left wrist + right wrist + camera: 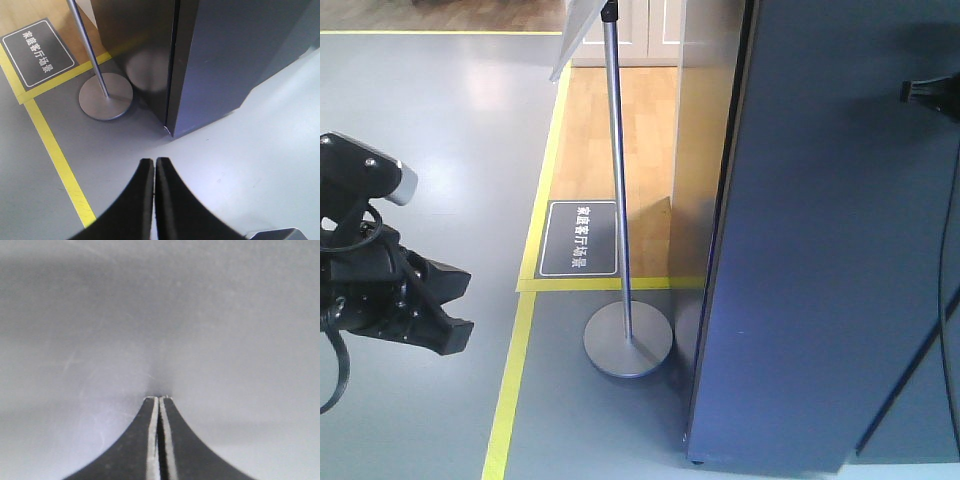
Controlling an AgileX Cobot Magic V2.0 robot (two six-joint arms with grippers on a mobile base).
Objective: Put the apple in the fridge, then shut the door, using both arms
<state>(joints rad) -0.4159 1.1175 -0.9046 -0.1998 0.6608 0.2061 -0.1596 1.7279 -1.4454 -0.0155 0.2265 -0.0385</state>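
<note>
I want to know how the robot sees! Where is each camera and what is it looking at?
Front view: up high, looking down at the fridge, sign stand and left end effector.
Left wrist: behind the shut left end effector, facing the floor; shares fridge and stand.
Right wrist: shut right end effector against a grey surface.

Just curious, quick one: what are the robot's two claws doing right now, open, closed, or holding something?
Left gripper: closed, holding nothing, pointed down at the floor.
Right gripper: closed, holding nothing, its tips right up against a plain grey surface.
</note>
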